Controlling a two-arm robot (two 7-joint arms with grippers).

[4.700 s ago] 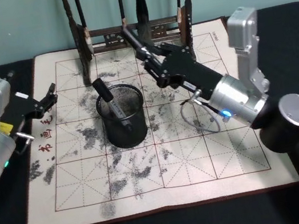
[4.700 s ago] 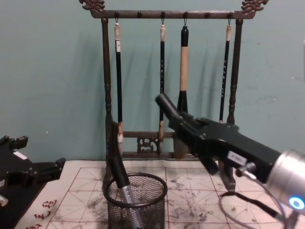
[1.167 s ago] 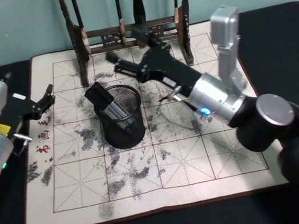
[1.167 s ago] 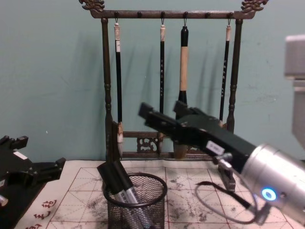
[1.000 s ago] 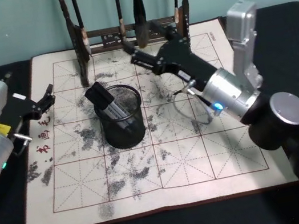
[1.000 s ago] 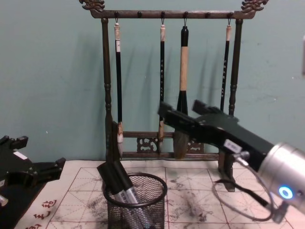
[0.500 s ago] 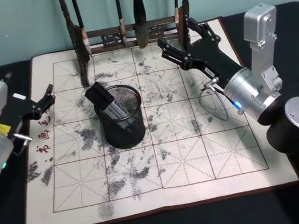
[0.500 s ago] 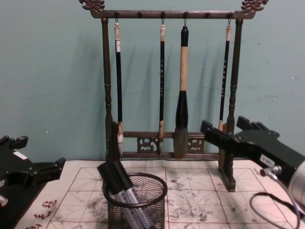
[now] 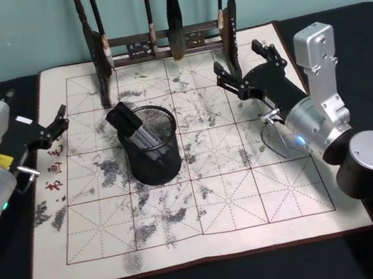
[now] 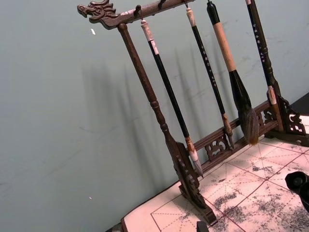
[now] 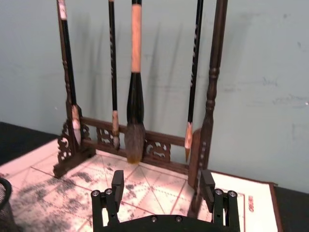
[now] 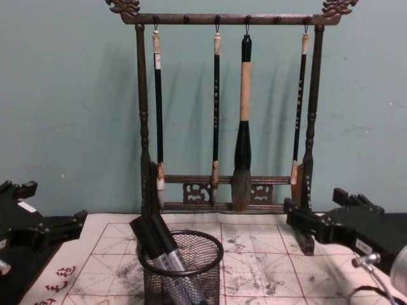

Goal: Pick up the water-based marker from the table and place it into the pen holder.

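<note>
My right hand (image 9: 247, 71) hangs over the far right part of the practice mat, its two fingers spread wide with nothing between them, just short of the right post of the brush rack. My left hand (image 9: 53, 123) sits over the mat's left edge, fingers spread wide and empty.

Between the two hands, toward the mat's far left quarter, stands one round black wire-mesh pen holder (image 9: 151, 149). Inside it leans the water-based marker (image 9: 134, 130), grey-bodied with a black cap, tilted so the cap pokes above the rim on the left side; from the chest view I count two black caps there.

One cream gridded calligraphy mat (image 9: 203, 194), smudged with ink, covers the black table (image 9: 365, 43). At its far edge stands one dark wooden brush rack (image 12: 222, 19) with four brushes hanging.
</note>
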